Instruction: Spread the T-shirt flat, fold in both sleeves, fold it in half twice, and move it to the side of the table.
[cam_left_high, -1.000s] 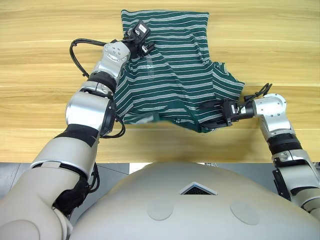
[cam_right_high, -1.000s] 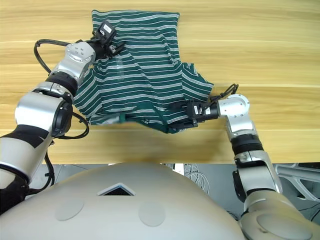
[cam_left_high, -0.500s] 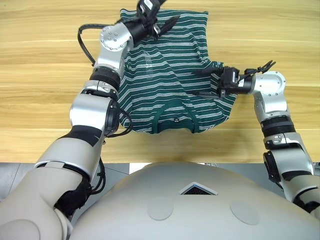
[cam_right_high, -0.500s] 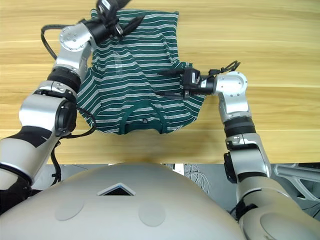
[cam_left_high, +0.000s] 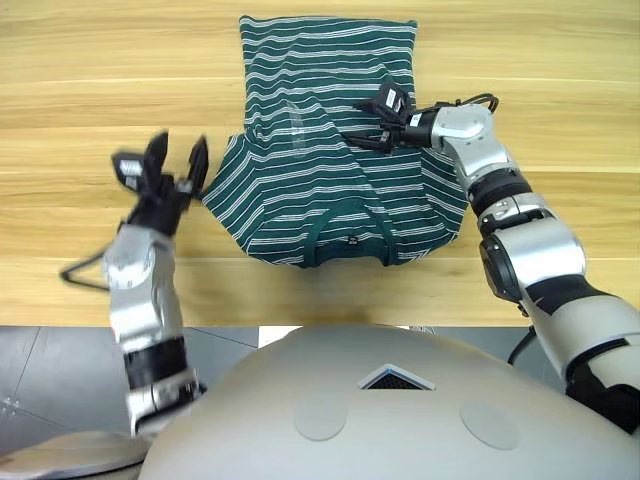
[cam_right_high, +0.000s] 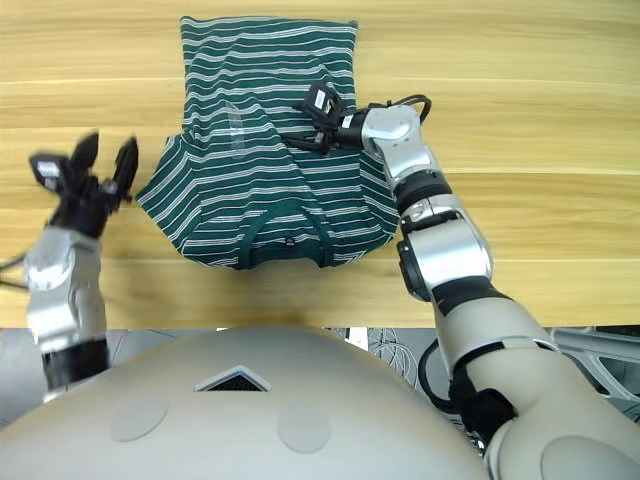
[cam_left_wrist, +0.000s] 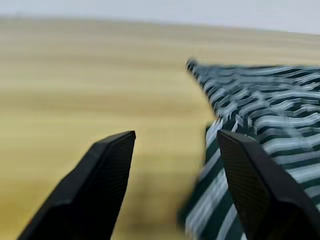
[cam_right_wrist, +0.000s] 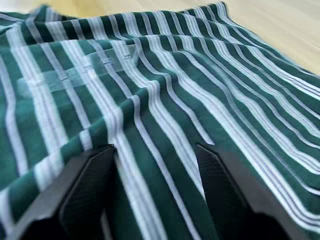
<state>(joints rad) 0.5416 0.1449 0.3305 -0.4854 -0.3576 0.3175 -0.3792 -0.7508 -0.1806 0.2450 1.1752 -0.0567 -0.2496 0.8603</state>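
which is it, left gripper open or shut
Open: the left gripper holds nothing, fingers apart over the table, beside the T-shirt.

Silver arms (cam_left_high: 530, 250), blk joints — cables (cam_left_high: 80, 275) prob. black.

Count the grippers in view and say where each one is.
2. The left gripper is open, above the bare table just left of the T-shirt. The right gripper is open, over the middle of the T-shirt, toward its right side.
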